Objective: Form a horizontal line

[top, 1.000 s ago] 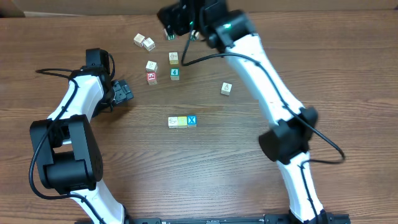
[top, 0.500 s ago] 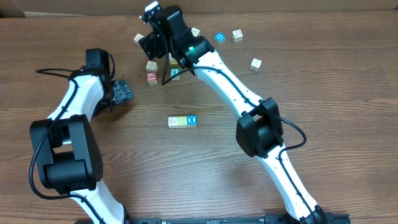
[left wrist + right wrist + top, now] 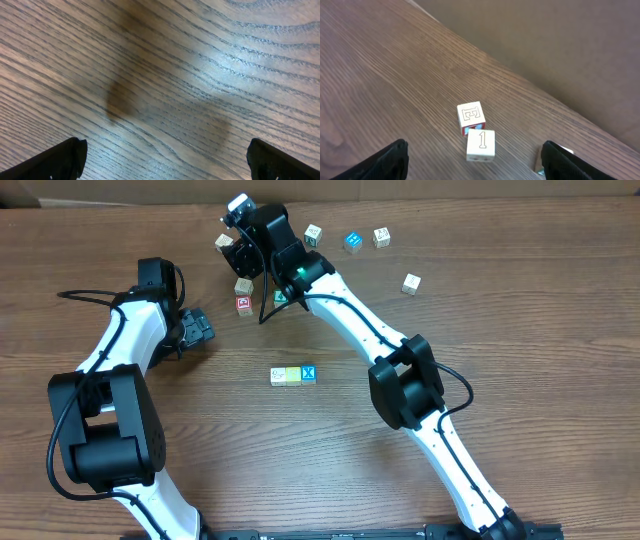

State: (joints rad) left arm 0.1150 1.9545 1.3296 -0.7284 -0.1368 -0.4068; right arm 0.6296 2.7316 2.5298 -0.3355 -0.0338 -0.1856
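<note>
Quick look at the bench right now. On the brown wood-grain table [image 3: 540, 330] there's a short row of three small lettered cubes touching side to side: a white cube [image 3: 278, 376], a pale yellow cube [image 3: 292, 375] and a blue cube with a white X [image 3: 308, 374]. I'll use that row as the reference for everything.

The red-faced cube [image 3: 244, 305] isn't in it. It sits well back from the row and a bit to its left, with a tan cube [image 3: 244, 285] just behind it.

The right gripper [image 3: 238, 254] hangs further back from the row than both of those, near the cardboard wall [image 3: 560, 50]. Its jaws are spread wide with nothing between them. Its wrist camera shows a white-topped cube with a red side [image 3: 471, 117] touching a pale cube marked 1 [image 3: 481, 145], on the wood ahead of the fingers. I can't tell for sure which of the overhead cubes those are.

The left gripper [image 3: 198, 330] is off to the left of the row and slightly back, also gaping wide over bare wood.

A few more loose cubes lie far back and right of the row, including a bright blue cube [image 3: 352, 241].
</note>
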